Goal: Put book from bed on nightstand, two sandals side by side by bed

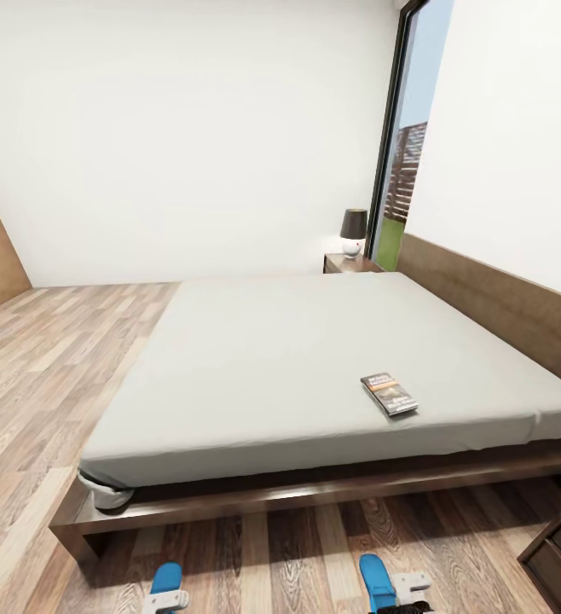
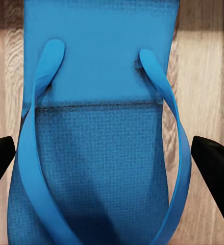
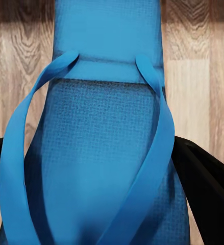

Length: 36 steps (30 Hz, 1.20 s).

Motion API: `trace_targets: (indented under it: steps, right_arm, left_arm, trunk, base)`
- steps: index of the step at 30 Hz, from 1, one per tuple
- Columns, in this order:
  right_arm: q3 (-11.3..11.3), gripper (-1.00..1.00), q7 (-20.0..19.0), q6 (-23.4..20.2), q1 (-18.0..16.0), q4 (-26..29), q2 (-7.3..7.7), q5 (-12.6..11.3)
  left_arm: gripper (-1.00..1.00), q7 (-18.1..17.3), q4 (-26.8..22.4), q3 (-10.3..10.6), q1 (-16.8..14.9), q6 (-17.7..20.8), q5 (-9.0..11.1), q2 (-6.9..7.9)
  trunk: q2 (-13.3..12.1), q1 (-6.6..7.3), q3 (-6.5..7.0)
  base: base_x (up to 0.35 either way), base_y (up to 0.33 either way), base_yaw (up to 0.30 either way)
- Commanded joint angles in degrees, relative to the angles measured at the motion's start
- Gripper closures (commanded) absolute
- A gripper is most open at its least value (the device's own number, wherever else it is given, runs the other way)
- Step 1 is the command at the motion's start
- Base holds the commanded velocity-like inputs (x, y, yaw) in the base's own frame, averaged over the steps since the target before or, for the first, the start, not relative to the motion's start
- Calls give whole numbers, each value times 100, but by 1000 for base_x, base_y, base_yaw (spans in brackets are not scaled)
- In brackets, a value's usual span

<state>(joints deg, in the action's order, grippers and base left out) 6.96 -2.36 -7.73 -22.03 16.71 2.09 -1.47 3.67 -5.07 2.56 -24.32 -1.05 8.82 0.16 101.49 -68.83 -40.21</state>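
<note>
I see the bed filling the room, its headboard end cut off at the right. The book lies on the mattress near the front edge. Below, both sandals sit over the floor, partly cropped. Left claw straddles one sandal, jaws apart; right claw presses its sandal's edges, though I cannot tell whether it grips.

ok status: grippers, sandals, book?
Left gripper open, astride one sandal. Right gripper closed on the other sandal. Book on the bed; lamp on far nightstand.
</note>
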Motion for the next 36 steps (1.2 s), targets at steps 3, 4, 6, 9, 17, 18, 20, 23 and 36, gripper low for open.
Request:
trace_targets:
  steps: [3, 4, 6, 9, 17, 18, 20, 23, 36]
  right_arm:
    - [42, 100, -2, -35, -58, 20, 9, -18]
    - [40, 100, -2, -36, -80, 23, 11, -17]
    - [41, 100, -2, -36, -113, 26, 14, -16]
    - [42, 100, -2, -60, -225, 25, 18, -13]
    - [42, 100, -2, -110, -354, 25, 21, -10]
    - [42, 100, -3, -111, -363, 25, 22, -10]
    - [45, 100, -7, -113, -380, 21, 26, -7]
    - [50, 100, -9, -114, -391, 20, 19, 5]
    - [76, 100, -87, -67, -398, 41, 101, 14]
  left_arm:
    - [100, 17, 0, 37, -3, -15, 55, -3]
    - [100, 18, 1, 39, -3, -16, 56, -1]
    - [100, 18, 0, 40, -3, -21, 57, 0]
    - [100, 16, -2, 42, -3, -34, 54, 1]
    - [100, 7, -2, 51, -3, -61, 58, 9]
    - [100, 8, -2, 51, -3, -63, 58, 9]
    - [100, 9, -4, 51, -3, -69, 58, 10]
    - [100, 10, -8, 54, -3, -75, 59, 10]
    - [100, 11, -11, 55, -3, -172, 59, 10]
  trunk:
    - [2, 1, -5]
    - [2, 1, -5]
    - [2, 1, -5]
    - [2, 1, -5]
    - [2, 1, -5]
    - [2, 1, -5]
    - [2, 1, -5]
    - [2, 1, -5]
    - [443, -241, -203]
  base:
    - [0, 0, 0]
    - [0, 0, 0]
    - [0, 0, 0]
    - [0, 0, 0]
    - [0, 0, 0]
    - [0, 0, 0]
    - [0, 0, 0]
    - [0, 0, 0]
    - [0, 0, 0]
